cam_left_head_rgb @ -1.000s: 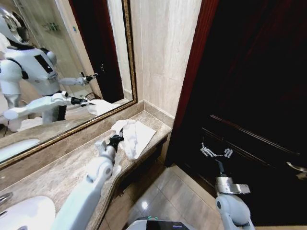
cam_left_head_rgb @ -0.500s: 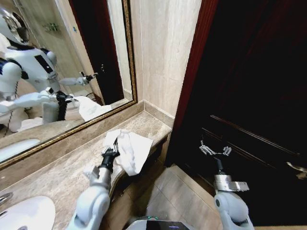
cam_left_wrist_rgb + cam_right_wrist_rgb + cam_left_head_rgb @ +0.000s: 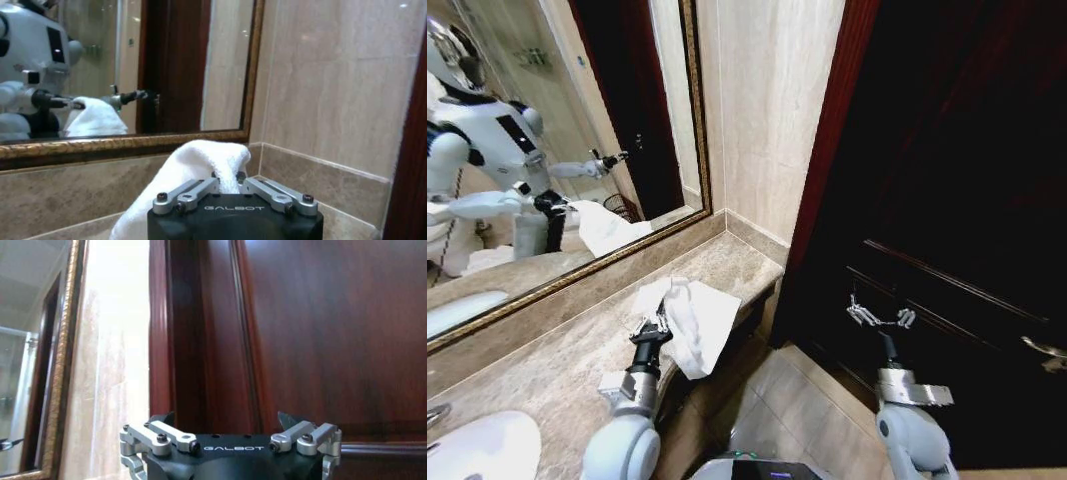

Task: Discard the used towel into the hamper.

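Drawn back toward the robot since a second ago, the left gripper (image 3: 653, 322) now sits closer to the worktop's front edge, and the towel (image 3: 689, 322) has come along with it, one corner spilling over that edge. Its fingers are pinching a raised fold of the white cloth; in the left wrist view the towel (image 3: 200, 167) stands up in a hump right between the jaws of the left gripper (image 3: 227, 182).

From the pinch, the towel's long axis runs across the worktop (image 3: 547, 360) to its front edge, with the loose end hanging toward the floor (image 3: 797, 400). The right gripper (image 3: 879, 318) is held well apart on the other side, up in front of the dark wooden door (image 3: 957, 200), fingers spread and holding nothing, so the left arm is plainly the one on the towel.

No hamper stands by the worktop; a small dark ribbed basket shows as a reflection in the mirror (image 3: 557, 120), so which way it lies from the gripper cannot be judged.

Readable writing: "GALBOT" on the body of each gripper in the wrist views.
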Tool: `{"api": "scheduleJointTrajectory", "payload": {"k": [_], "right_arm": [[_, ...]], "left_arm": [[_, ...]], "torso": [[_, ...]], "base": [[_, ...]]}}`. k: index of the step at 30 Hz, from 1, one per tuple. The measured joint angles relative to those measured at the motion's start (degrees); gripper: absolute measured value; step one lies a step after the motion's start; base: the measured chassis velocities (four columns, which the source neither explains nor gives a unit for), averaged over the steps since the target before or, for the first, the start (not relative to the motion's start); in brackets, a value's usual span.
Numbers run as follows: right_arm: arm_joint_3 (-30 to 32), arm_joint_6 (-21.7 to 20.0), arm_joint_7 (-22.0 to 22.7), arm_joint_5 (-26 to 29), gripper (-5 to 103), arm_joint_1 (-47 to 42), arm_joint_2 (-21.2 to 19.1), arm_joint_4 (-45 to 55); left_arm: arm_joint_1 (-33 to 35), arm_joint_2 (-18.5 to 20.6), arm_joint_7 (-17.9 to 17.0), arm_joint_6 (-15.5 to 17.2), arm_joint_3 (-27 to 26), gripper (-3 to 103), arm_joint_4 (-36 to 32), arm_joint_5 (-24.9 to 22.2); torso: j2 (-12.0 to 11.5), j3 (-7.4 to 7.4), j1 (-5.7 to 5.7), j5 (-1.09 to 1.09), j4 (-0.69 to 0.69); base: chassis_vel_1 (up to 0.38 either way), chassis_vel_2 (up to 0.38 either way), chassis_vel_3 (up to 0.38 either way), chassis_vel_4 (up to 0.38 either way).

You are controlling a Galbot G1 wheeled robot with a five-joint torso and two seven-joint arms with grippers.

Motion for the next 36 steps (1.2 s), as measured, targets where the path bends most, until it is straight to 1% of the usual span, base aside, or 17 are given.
{"api": "scheduleJointTrajectory", "payload": {"k": [3,4,10,12,13,17,19,22,32,36], "right_arm": [[0.2,0.1,0.1,0.0,100,-0.3,0.0,0.4],[0.5,0.3,0.2,-0.3,100,-0.8,0.2,1.5],[0.9,-0.1,1.5,-1.3,100,-1.3,0.1,3.1],[1.0,-0.3,1.9,-1.3,100,-1.3,-0.1,3.2],[1.2,-0.4,2.2,-1.3,100,-1.4,-0.2,3.2],[1.3,-0.4,2.5,-1.2,100,-2.1,0.2,3.6],[1.3,-0.2,2.1,-1.0,100,-2.4,0.4,3.8],[1.8,1.6,-0.7,0.3,100,-3.1,1.0,4.2],[2.2,2.5,-0.5,0.5,100,-2.9,1.4,4.0],[2.8,2.6,-0.5,0.9,100,-2.5,1.5,3.4]], "left_arm": [[0.1,-0.2,0.1,-0.5,0.3,2,0.6,0.6],[0.2,-0.6,0.2,-1.3,0.9,2,1.2,0.7],[0.4,-1.3,0.9,-1.7,1.8,2,1.5,1.2],[0.5,-1.3,1.5,-1.8,1.9,2,1.5,1.4],[0.6,-1.3,2.6,-2.0,2.0,2,1.5,1.6],[0.7,-1.2,3.2,-2.0,2.3,2,1.5,1.7],[0.7,-1.2,3.3,-2.1,2.3,2,1.5,1.7],[0.5,-1.3,4.1,-2.4,2.4,2,1.9,1.7],[-0.1,-1.3,4.7,-2.7,2.9,2,3.1,1.9],[-0.4,-0.5,5.3,-3.2,2.6,2,4.4,1.8]], "torso": [[0.0,0.00,0.00,0.00,0.00],[0.0,0.00,0.00,-0.01,0.00],[0.0,0.00,0.00,-0.01,-0.01],[0.0,0.00,0.00,-0.01,0.00],[0.0,0.00,0.01,-0.01,0.00],[0.0,0.00,0.00,-0.01,0.00],[0.0,0.00,0.00,-0.02,-0.01],[0.0,0.00,0.01,-0.01,-0.01],[0.0,0.00,0.00,-0.01,0.00],[0.0,0.00,0.00,-0.01,-0.01]], "base": [[-0.036,-0.041,-0.052,-0.048],[-0.045,-0.054,-0.060,-0.064],[-0.066,-0.063,-0.067,-0.067],[-0.089,-0.096,-0.077,-0.078],[-0.096,-0.108,-0.077,-0.088],[-0.106,-0.103,-0.085,-0.099],[-0.134,-0.126,-0.103,-0.113],[-0.119,-0.117,-0.115,-0.134],[-0.132,-0.125,-0.127,-0.124],[-0.134,-0.131,-0.134,-0.124]]}}
